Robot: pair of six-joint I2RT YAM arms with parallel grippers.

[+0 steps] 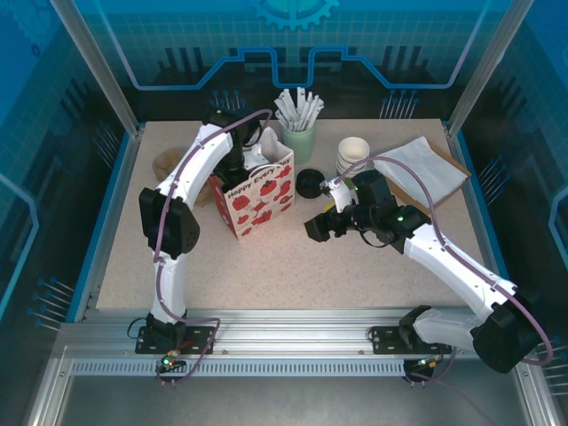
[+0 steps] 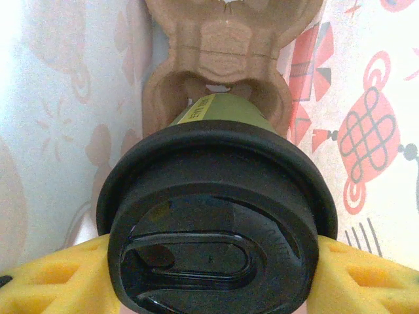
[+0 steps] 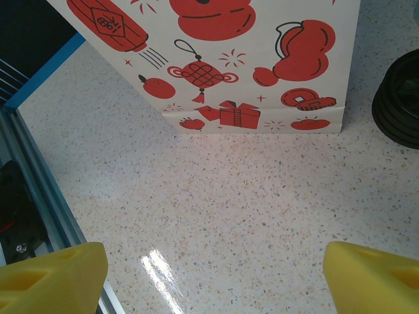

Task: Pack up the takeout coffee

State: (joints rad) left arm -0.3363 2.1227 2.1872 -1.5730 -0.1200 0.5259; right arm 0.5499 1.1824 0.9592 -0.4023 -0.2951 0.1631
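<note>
Left end effector (image 2: 209, 278) grips takeout coffee (image 2: 219, 203) inside bag (image 1: 259, 200) (at pulp carrier (image 2: 226, 46)); right end effector (image 3: 209, 275) released.

Our left arm (image 1: 191, 169) bends up and reaches forward, with the left gripper (image 2: 209, 281) squeezing the takeout coffee (image 2: 216, 216) between its yellow fingers (image 2: 52, 281), while our right arm (image 1: 453, 262) stretches low and the right gripper (image 3: 209, 275) hangs with its fingers spread far apart.

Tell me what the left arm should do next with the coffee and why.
Probably lower it straight down: the left jaws grip the lidded cup inside the bag, its base at the cardboard carrier pocket, not clearly seated.
</note>
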